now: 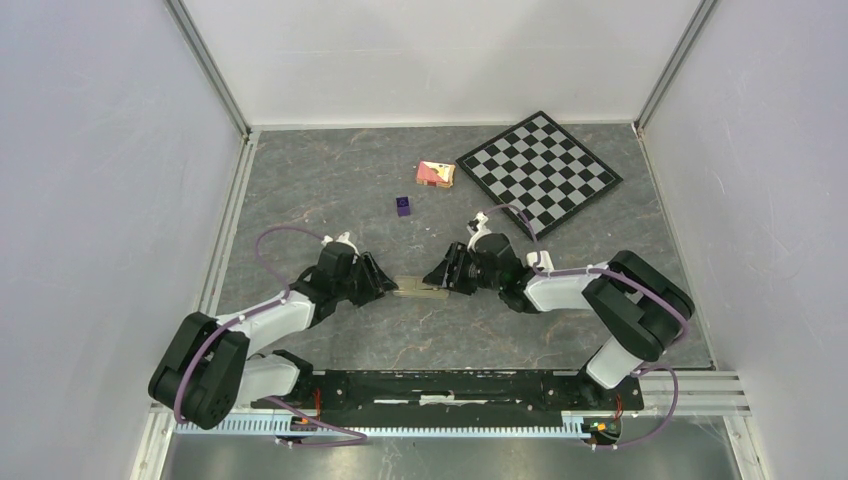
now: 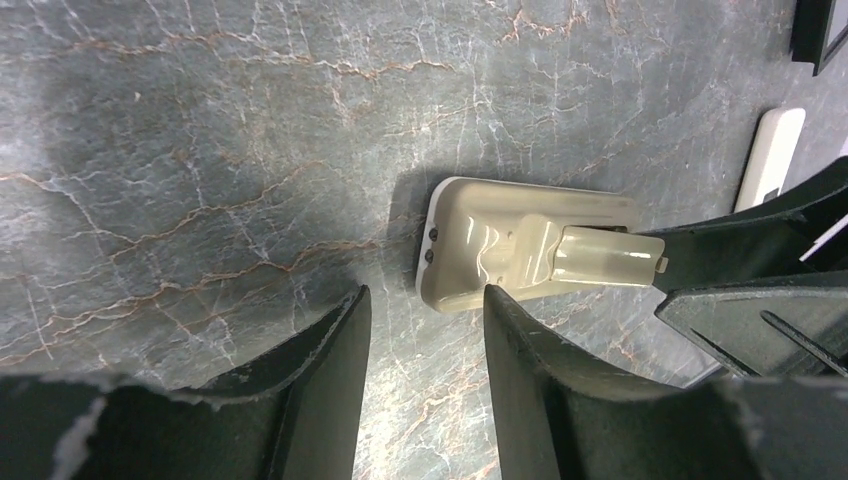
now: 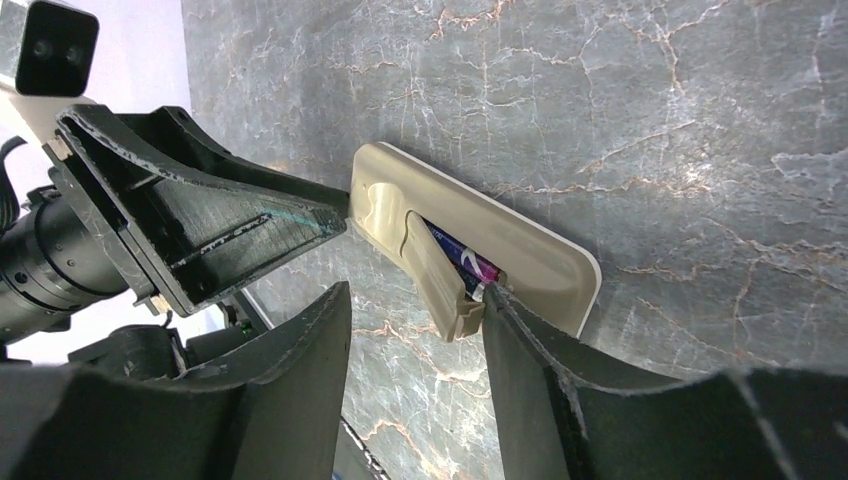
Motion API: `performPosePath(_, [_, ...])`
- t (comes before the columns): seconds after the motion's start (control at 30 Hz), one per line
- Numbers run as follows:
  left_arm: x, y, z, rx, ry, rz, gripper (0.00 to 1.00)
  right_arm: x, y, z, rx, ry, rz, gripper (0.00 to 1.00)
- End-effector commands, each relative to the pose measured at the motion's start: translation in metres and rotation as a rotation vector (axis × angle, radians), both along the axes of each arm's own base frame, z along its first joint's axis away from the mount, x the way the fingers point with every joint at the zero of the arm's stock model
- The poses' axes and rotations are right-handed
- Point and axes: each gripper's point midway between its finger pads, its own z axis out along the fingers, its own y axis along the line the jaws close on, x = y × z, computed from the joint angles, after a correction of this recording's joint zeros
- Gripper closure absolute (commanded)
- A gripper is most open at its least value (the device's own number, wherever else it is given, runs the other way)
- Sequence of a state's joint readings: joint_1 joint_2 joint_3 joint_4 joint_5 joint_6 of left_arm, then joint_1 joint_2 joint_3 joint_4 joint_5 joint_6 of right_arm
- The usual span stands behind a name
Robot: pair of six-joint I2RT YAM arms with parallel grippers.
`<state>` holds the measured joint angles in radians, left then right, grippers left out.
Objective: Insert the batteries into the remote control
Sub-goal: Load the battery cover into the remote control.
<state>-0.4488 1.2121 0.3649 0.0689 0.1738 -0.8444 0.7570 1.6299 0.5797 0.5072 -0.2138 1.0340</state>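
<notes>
- Olive-tan remote [image 3: 520, 250] lies back-up on the grey marbled table [image 1: 330, 180], in the middle near the arms, between the two grippers.
- One purple-blue battery [image 3: 462, 260] sits in the open bay. At least that one is in; whether a second lies beside it I cannot tell.
- Over the bay the cover [image 3: 435, 280] is propped up at an angle, not snapped flat.
- Jaws of the right gripper [image 3: 417, 290] stand apart and clamp nothing; one finger [image 3: 540, 380] touches the cover's free end.
- Jaws of the left gripper [image 2: 425, 300] are likewise parted and empty, with the tips at the remote's other short end, seemingly bracing it.
- Judged from this, loading is mostly done. What's left is pressing the cover shut, plus any battery not yet in.
- Further back sit a small purple block [image 1: 402, 206], a pink-and-yellow box [image 1: 436, 174] and a chessboard [image 1: 540, 172], all well apart from the remote.
</notes>
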Motion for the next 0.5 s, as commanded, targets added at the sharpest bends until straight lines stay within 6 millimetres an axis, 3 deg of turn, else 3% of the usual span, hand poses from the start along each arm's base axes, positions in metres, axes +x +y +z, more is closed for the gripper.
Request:
performPosePath(0.0, [0.009,0.008,0.007,0.048,-0.035,0.018,0.47,0.004,-0.012,-0.003,-0.098,-0.027,-0.018,0.43])
performPosePath(0.23, [0.013,0.009,0.011,0.06,-0.047,0.021,0.46,0.006,-0.019,0.002,-0.142,-0.048,-0.015,0.46])
performPosePath(0.47, [0.017,0.01,0.014,0.065,-0.058,0.027,0.46,0.01,-0.02,0.001,-0.162,-0.075,-0.013,0.69])
